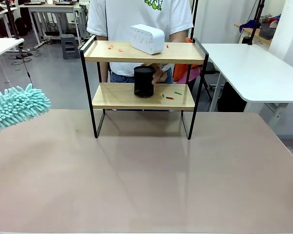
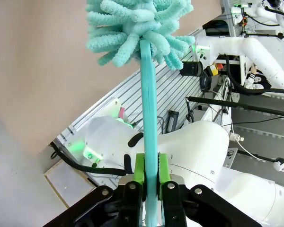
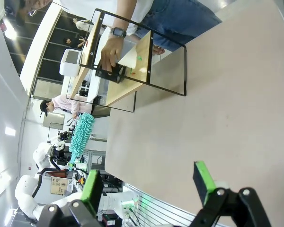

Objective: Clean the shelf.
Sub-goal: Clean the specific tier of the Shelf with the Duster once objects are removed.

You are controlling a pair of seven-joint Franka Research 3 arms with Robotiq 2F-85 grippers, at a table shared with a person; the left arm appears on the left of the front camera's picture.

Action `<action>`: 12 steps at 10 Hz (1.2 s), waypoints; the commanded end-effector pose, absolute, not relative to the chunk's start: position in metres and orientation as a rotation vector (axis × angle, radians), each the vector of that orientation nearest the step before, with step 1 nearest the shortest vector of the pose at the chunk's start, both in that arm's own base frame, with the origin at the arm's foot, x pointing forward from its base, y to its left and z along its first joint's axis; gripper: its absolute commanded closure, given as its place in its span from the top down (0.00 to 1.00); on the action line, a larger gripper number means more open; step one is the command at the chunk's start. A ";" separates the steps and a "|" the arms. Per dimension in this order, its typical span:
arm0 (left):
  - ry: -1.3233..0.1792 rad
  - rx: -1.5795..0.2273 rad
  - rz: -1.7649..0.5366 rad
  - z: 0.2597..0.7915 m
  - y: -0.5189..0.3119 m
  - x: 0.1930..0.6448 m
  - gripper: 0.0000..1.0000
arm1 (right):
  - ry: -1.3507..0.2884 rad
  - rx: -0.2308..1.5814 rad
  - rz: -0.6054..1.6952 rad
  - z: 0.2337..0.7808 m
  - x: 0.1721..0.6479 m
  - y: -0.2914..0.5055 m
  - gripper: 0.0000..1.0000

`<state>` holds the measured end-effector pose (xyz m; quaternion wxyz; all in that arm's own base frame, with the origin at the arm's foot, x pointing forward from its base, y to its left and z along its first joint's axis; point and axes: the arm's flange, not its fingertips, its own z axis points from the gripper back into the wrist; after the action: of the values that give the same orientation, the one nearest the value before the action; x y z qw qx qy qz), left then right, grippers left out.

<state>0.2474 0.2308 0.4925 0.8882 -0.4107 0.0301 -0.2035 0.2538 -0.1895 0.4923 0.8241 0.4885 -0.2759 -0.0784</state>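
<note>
The shelf (image 1: 112, 97) stands at the far middle of the table, two wood boards in a black frame. Small red scraps (image 1: 111, 47) lie on its top board, and green and red scraps (image 1: 173, 95) on the lower board. A person's hand (image 1: 159, 73) holds a black cylinder (image 1: 144, 81) on the lower board. My left gripper (image 2: 150, 187) is shut on the handle of a teal fluffy duster (image 2: 137, 28), whose head (image 1: 14, 107) shows at the table's left edge. My right gripper (image 3: 148, 182) hangs open over the table, far from the shelf (image 3: 143, 71).
A white box-shaped device (image 1: 147, 39) sits on the shelf's top board. The person stands just behind the shelf. A white side table (image 1: 254, 68) stands at the back right. The beige tabletop (image 1: 146, 180) stretches in front of the shelf.
</note>
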 end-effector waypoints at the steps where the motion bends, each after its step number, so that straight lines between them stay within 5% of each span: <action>1: 0.044 -0.870 -0.412 0.497 0.230 0.248 0.00 | -0.610 1.043 -0.144 0.493 0.256 -0.189 1.00; 3: 0.044 -0.870 -0.412 0.497 0.230 0.248 0.00 | -0.610 1.043 -0.144 0.493 0.256 -0.189 1.00; 4: 0.063 -0.854 -0.423 0.493 0.231 0.247 0.13 | -0.610 1.043 -0.144 0.493 0.256 -0.189 1.00; 6: 0.166 -0.768 -0.581 0.507 0.187 0.228 0.13 | -0.610 1.043 -0.144 0.493 0.256 -0.189 1.00; 12: 0.070 -0.606 -0.564 0.524 -0.072 0.233 0.13 | -0.610 1.043 -0.144 0.493 0.256 -0.189 1.00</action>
<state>0.2203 -0.0388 0.5379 0.8991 -0.3107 0.0596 -0.3027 0.2543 -0.1889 0.4921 0.8253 0.4872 -0.2747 -0.0781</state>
